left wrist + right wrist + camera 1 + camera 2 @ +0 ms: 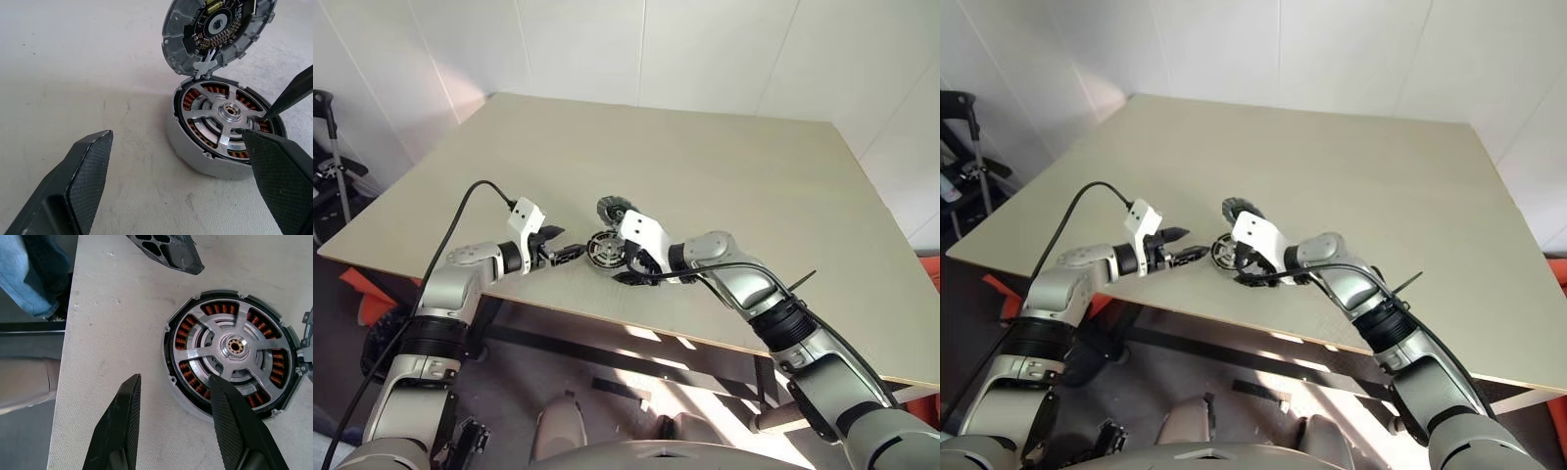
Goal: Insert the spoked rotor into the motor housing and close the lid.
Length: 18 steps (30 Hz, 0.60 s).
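Both arms reach in over the near edge of the pale worktop (724,166) and meet at the motor housing (195,159), which sits close to that edge. The left arm comes in low from the housing's left side, forearm nearly level, its left hand (570,254) stopping just short of the housing with both black fingers (80,183) spread wide apart and holding nothing. The right arm bends at the elbow and angles in from the housing's right side, wrist tipped downward, so the right hand (181,426) hangs over the housing's near side.

Its fingers stand partly apart — one fingertip (222,396) lies over the rim of the spoked rotor (234,346), the other over bare worktop beside the housing; whether the tip actually touches the rotor cannot be told, and nothing is gripped.

The rotor already sits inside the housing, silver spokes up, copper-brown windings showing between them. The lid (215,34) stands tilted up on edge at the housing's far side — its lower rim meeting the housing, its inner face toward the rotor.
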### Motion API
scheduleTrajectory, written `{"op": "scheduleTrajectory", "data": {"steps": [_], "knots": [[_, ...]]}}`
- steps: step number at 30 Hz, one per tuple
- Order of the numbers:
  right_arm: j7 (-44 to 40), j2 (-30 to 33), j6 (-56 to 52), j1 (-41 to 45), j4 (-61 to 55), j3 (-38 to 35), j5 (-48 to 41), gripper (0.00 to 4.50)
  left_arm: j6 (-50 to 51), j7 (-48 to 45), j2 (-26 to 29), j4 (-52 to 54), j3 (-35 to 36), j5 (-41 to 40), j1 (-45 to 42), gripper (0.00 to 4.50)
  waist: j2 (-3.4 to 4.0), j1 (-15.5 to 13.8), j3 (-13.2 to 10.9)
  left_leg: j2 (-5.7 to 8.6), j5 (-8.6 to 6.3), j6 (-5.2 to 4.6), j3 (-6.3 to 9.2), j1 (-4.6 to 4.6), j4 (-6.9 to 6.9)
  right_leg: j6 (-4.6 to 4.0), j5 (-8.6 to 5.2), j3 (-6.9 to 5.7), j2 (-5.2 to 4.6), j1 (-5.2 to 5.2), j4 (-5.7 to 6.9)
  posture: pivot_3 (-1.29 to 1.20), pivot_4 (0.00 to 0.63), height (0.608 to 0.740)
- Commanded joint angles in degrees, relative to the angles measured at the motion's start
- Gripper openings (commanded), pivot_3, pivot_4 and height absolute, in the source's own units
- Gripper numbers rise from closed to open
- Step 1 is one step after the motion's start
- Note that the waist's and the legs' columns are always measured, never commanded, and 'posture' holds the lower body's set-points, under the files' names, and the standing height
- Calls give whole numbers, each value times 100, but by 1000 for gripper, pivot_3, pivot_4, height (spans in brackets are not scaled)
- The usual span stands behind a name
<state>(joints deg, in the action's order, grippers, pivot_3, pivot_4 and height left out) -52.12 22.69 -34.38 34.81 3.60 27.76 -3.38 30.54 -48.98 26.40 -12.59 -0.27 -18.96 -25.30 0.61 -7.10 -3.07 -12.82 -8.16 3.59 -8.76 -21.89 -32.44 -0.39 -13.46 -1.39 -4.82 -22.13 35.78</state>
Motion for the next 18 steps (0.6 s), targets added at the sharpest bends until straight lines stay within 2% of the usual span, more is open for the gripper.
{"op": "scheduleTrajectory", "data": {"steps": [1, 12, 18], "knots": [[56, -50, -10, 57, -33, -156, 0, 2433, -51, 11, 61, 77, 121, -45, -130, 4500, 0, -3, 0, 0, 0, 0, 0, -1, 0, 0, 0, 0, 0, 0, 0, 0, 0, 740], [111, 0, -123, 32, -35, -109, 97, 2433, -35, 69, 52, 168, 142, -68, -56, 4500, 0, -3, 0, 1, 0, 0, 0, 0, 0, 0, 0, 0, 0, 1, 0, 0, 0, 740], [5, 93, -686, 324, -320, -30, 122, 2433, -33, 194, -43, 219, 161, -97, 20, 4500, 0, -4, 0, 0, 0, 0, 0, 3, 0, 0, 0, 0, 0, 4, 0, 0, 0, 740]]}}
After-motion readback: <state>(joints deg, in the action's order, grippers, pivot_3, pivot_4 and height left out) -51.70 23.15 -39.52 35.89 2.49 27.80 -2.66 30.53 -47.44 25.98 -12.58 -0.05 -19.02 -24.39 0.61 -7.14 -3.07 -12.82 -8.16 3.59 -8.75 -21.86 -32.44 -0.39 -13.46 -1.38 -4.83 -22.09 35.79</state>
